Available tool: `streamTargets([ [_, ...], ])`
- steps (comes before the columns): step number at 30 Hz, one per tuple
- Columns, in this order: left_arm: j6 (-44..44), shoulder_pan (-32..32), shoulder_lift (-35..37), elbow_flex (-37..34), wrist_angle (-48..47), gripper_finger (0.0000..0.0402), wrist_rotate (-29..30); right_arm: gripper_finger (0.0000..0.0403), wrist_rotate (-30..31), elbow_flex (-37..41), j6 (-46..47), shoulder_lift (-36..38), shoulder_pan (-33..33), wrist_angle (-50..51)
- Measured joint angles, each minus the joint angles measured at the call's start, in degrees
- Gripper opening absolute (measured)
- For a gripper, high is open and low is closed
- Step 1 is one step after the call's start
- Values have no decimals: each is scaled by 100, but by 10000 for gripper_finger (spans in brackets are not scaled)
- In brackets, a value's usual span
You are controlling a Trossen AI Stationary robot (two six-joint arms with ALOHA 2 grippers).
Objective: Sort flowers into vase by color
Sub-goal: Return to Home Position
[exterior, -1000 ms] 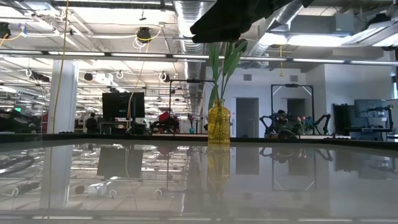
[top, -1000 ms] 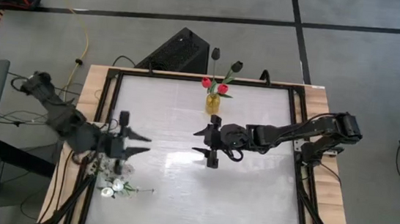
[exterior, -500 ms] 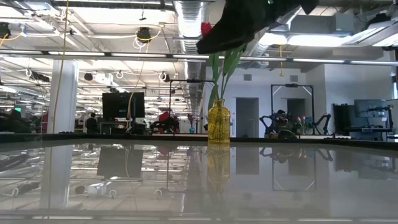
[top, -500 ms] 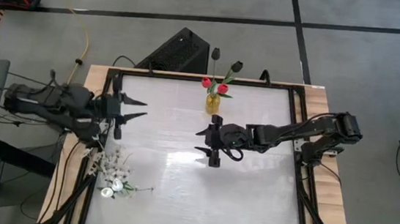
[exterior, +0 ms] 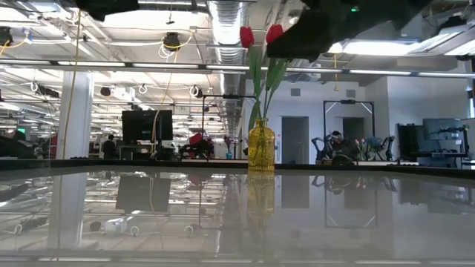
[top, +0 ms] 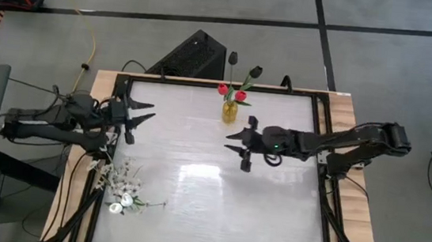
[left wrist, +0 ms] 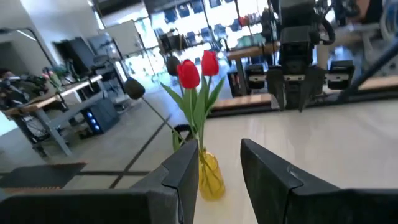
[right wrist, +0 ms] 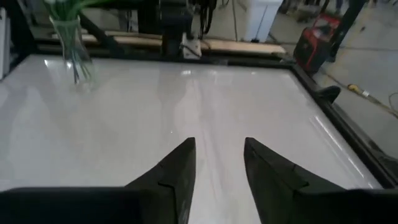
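At 12 o'clock edge, yellow vase (top: 229, 112): standing upright, holding red tulips (top: 222, 90) and black tulips (top: 255, 71), stems rising vertical.
At 8 o'clock corner, white flowers (top: 120, 183): sitting bunched, right beside the left arm.
At 6 o'clock of yellow vase, right gripper (top: 230, 141): hovering near, the closer of the two; jaws closing, gripping nothing, pointing toward 9 o'clock.
At 9 o'clock edge, left gripper (top: 152, 111): hovering, jaws apart, empty, facing 3 o'clock toward yellow vase.
Judgement: homing likely requiring only clearance from upright stems.

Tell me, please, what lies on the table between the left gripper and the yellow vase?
Nothing: in the high view, the stretch of white table between the left gripper and the vase is bare.
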State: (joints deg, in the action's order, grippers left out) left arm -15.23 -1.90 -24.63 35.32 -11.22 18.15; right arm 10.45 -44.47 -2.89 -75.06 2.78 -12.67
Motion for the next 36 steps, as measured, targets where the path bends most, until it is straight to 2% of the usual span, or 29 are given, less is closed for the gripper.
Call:
streamTargets([
  [6,204,-112,647,-834,664,109,-31,126,1,923,264,1035,8,-452],
  [13,654,-110,1299,-1271,667,109,10,108,3,1878,497,2021,7,-1012],
  [25,1669,-110,2130,-2245,1225,109,12,107,19,2548,745,3026,-1,-1007],
  [28,1843,-110,2241,-2335,1216,109,13,107,36,2706,769,3274,-17,-914],
  [36,2275,-110,2280,-2350,1162,109,-274,106,230,2720,1258,4087,-135,493],
])
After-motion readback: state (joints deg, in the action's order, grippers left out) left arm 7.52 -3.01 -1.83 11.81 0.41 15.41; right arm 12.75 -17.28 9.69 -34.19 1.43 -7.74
